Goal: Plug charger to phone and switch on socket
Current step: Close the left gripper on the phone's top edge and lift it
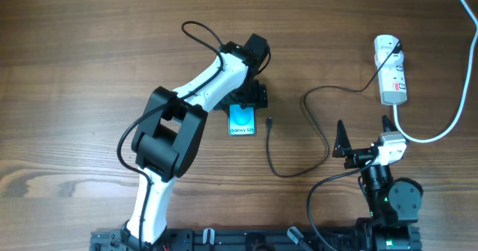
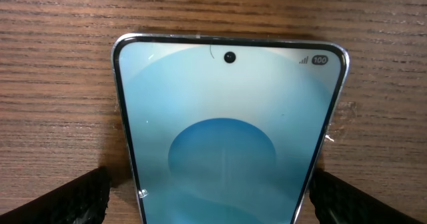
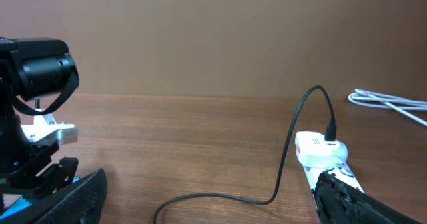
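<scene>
The left gripper's (image 2: 212, 203) fingers (image 2: 73, 199) are spread wide, one on each side of the phone (image 2: 227, 131). Bare wood shows between each finger and the phone's edge, so nothing is clamped yet. From overhead the phone lies flat on the table (image 1: 89, 57), screen up, with its lettered end toward 6 o'clock. The left arm reaches over its far end from about 8 o'clock.

The right gripper (image 1: 364, 134) is also spread and empty, held above the table at about 3 o'clock from the phone. The charger's plug tip (image 1: 269, 122) lies loose just beside the phone at its 3 o'clock. The thin black cable (image 1: 323, 135) runs from it toward 6 o'clock, curls back up past the right gripper, and ends at the power strip (image 1: 392, 72). The strip sits at about 1 o'clock from that gripper, with a thick white cord (image 1: 448, 128) trailing off it. The frames are too small to show how its switches are set.

The likely trouble starts with the tip. It is small and lies flat, so a pinch slightly off could flick it away or catch it crooked. It would then jam at the port instead of seating. If the left fingers close unevenly, the phone may skid or twist, moving the port off line. Both arms must work close together at the phone's near end, so they may bump. Pulling the looped cable could drag the light strip, and so could a push on its switch.
</scene>
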`<state>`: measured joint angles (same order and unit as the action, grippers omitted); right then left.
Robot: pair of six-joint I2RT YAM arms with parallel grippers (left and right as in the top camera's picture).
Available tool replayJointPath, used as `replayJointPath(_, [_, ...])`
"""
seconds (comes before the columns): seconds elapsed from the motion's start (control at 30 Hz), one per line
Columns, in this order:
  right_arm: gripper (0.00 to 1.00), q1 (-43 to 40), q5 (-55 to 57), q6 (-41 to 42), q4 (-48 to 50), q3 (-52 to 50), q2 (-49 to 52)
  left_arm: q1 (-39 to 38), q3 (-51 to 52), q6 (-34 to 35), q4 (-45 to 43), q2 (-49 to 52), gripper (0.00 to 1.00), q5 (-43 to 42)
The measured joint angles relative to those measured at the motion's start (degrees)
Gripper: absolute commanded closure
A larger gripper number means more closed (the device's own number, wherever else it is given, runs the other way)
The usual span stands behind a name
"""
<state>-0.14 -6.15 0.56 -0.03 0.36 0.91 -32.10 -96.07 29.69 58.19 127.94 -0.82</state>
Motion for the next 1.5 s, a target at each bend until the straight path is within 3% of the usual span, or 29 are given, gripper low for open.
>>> replayJointPath(0.27, [0.00, 0.0, 0.0, 0.0, 0.0, 0.0, 0.0, 0.0, 0.0, 0.0, -0.1, 0.0, 0.00, 0.1])
replayJointPath(0.47, [0.00, 0.0, 0.0, 0.0, 0.0, 0.0, 0.0, 0.0, 0.0, 0.0, -0.4, 0.0, 0.13, 0.3])
replayJointPath(0.6, [0.00, 0.0, 0.0, 0.0, 0.0, 0.0, 0.0, 0.0, 0.0, 0.0, -0.7, 0.0, 0.15, 0.5])
replayJointPath(0.7, [0.00, 0.0, 0.0, 0.0, 0.0, 0.0, 0.0, 0.0, 0.0, 0.0, -0.8, 0.0, 0.25, 0.5])
replayJointPath(1.2, [0.00, 0.0, 0.0, 0.0, 0.0, 0.0, 0.0, 0.0, -0.6, 0.0, 1.1, 0.0, 0.28, 0.3])
replayJointPath(1.33, [0.00, 0.0, 0.0, 0.0, 0.0, 0.0, 0.0, 0.1, -0.7, 0.0, 2.0, -0.3, 0.29, -2.5])
replayJointPath(1.5, [0.00, 0.0, 0.0, 0.0, 0.0, 0.0, 0.0, 2.3, -0.8, 0.0, 3.7, -7.2, 0.29, -12.3])
